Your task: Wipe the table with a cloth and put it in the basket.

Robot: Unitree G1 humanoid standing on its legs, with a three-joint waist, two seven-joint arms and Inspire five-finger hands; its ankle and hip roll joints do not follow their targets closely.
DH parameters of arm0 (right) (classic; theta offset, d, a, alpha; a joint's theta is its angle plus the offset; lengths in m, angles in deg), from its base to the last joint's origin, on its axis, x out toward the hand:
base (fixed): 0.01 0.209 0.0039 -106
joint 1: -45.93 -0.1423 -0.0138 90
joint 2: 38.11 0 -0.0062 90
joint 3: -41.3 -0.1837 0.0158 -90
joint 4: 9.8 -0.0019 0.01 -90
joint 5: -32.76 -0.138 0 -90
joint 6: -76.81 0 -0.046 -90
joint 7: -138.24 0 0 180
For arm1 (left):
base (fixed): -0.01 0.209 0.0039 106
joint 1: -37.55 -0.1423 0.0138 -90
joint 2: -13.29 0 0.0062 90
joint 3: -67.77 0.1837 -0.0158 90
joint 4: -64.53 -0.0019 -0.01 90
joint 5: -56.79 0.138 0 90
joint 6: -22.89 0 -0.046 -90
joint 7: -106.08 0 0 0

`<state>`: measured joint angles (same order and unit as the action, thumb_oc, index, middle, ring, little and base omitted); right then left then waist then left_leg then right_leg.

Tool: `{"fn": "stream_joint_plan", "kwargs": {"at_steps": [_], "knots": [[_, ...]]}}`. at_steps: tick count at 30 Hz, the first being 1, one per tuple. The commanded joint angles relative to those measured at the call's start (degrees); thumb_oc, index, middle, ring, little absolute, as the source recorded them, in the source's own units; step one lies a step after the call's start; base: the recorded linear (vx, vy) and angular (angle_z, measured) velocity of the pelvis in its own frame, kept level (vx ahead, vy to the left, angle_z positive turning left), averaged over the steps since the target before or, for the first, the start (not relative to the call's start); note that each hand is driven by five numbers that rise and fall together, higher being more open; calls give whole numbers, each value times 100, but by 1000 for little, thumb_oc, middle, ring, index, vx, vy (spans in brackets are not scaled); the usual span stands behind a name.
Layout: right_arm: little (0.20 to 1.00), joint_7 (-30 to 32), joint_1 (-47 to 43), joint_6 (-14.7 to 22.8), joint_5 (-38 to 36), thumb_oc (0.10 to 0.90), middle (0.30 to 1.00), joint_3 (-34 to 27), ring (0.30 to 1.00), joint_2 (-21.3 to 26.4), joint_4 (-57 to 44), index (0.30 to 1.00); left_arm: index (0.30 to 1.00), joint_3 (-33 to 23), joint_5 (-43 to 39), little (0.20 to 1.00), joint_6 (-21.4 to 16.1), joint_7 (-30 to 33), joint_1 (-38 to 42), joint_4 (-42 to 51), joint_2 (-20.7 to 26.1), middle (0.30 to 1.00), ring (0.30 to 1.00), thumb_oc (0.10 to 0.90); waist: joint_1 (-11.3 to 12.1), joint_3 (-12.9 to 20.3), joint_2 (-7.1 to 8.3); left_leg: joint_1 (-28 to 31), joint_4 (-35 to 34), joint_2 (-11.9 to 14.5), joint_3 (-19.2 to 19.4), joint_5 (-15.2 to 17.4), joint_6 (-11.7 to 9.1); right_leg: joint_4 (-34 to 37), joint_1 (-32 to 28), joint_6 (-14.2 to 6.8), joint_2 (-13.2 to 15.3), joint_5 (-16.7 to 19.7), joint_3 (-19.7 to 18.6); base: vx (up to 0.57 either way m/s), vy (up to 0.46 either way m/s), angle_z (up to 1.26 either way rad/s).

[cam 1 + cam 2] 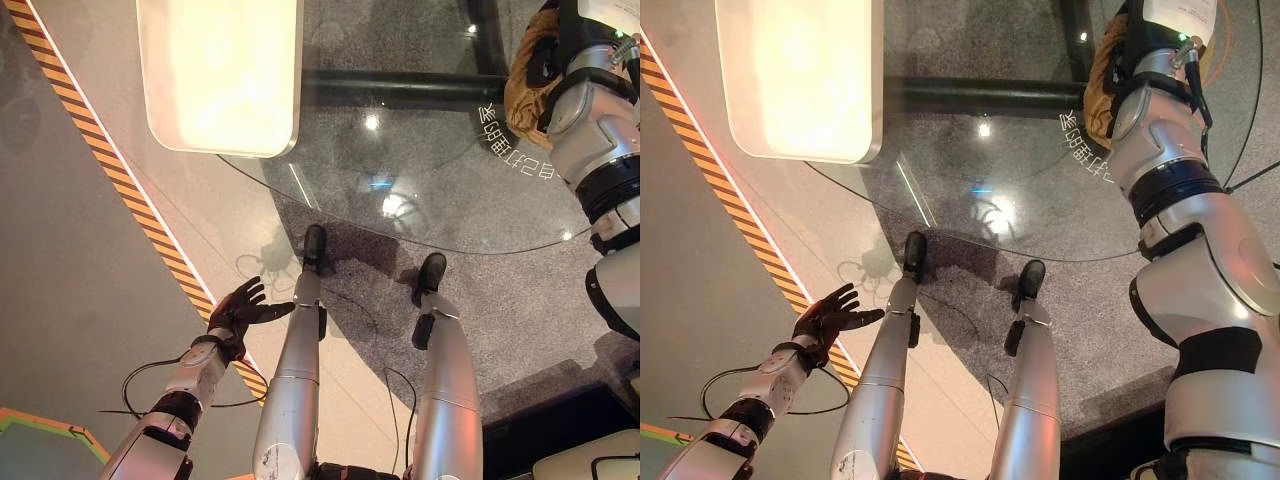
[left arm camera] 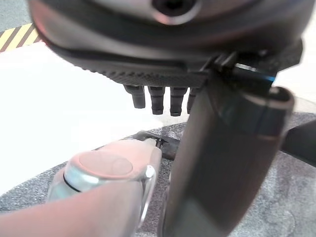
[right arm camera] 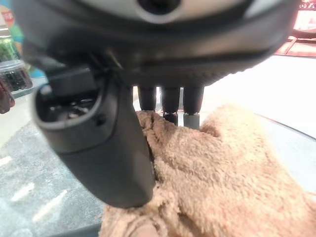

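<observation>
A brown fluffy cloth lies on the far right part of the round glass table. My right hand rests flat on top of the cloth, its fingers straight and pressing into the pile. From the head, the right arm covers most of that hand, and the cloth bulges out beside it. My left hand hangs low beside my left leg, away from the table, fingers spread and holding nothing; its straight fingers show in the left wrist view.
A white rounded-corner slab overlaps the glass table's far left edge. A black bar runs under the glass. Yellow-and-black striped tape crosses the floor on the left, bordering grey carpet.
</observation>
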<state>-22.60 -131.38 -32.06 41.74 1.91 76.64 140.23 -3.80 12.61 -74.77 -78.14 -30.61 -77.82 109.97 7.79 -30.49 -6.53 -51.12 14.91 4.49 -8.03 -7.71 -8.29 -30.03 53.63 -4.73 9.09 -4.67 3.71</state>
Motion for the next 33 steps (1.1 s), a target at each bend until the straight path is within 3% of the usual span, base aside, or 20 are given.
{"fn": "stream_joint_plan", "kwargs": {"at_steps": [1,33], "knots": [[200,255,-649,375,164,100,300,163,300,-599,-951,300,900,197,-34,900,-144,109,-285,-28,-42,900,900,800,209,70,-96,10,-60,-774,272,123,635,918,-205,315,-503,478,560,0,0,0],[200,-186,-711,173,1205,100,300,517,300,-1373,-2024,300,900,147,155,900,-197,47,-451,112,-53,900,900,800,500,70,-57,-36,-95,-873,99,59,685,986,-264,262,-443,517,745,2,-2,1]]}}
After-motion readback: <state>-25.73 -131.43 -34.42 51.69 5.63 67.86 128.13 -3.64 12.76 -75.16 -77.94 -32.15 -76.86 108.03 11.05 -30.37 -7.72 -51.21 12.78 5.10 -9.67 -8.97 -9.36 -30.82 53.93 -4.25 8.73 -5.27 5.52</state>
